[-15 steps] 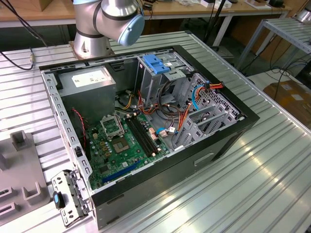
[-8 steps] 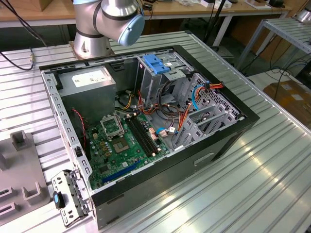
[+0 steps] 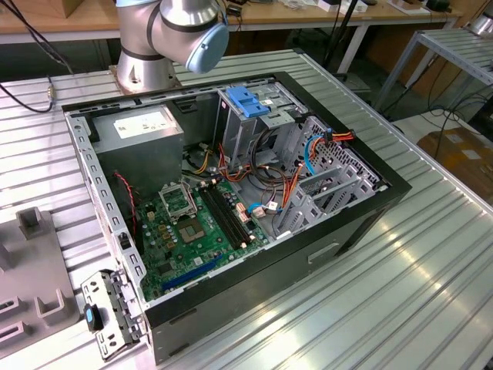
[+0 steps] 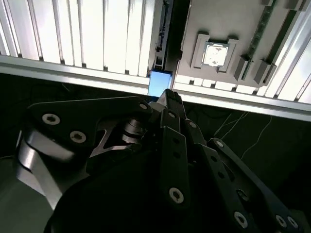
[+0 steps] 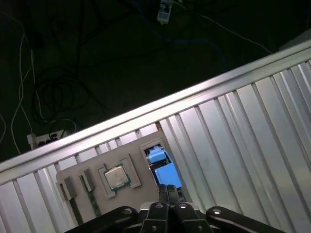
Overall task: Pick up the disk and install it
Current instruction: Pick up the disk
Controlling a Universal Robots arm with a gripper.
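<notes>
1. The arm's gripper [image 5: 168,188] hangs high over the grey tray [image 3: 35,262], its two fingers drawn together with nothing seen between them.
2. The disk [image 5: 163,167], showing its blue plastic in both wrist views, sits in a slot at one end of the tray. It is not yet lifted.
3. Judged from this height, a good pick-up means coming down square over the disk. The fingers should spread enough to straddle it and close on its firm metal sides rather than the blue rails. They should also keep off the processor [image 5: 116,177] and the other parts in the tray.
4. The tray and case rest on a ribbed aluminium table [image 3: 400,293], bright with glare. Off the table's edge beside the tray, cables trail over a dark floor [image 5: 73,73]. Wooden workbenches [image 3: 308,11] stand behind the case.
</notes>
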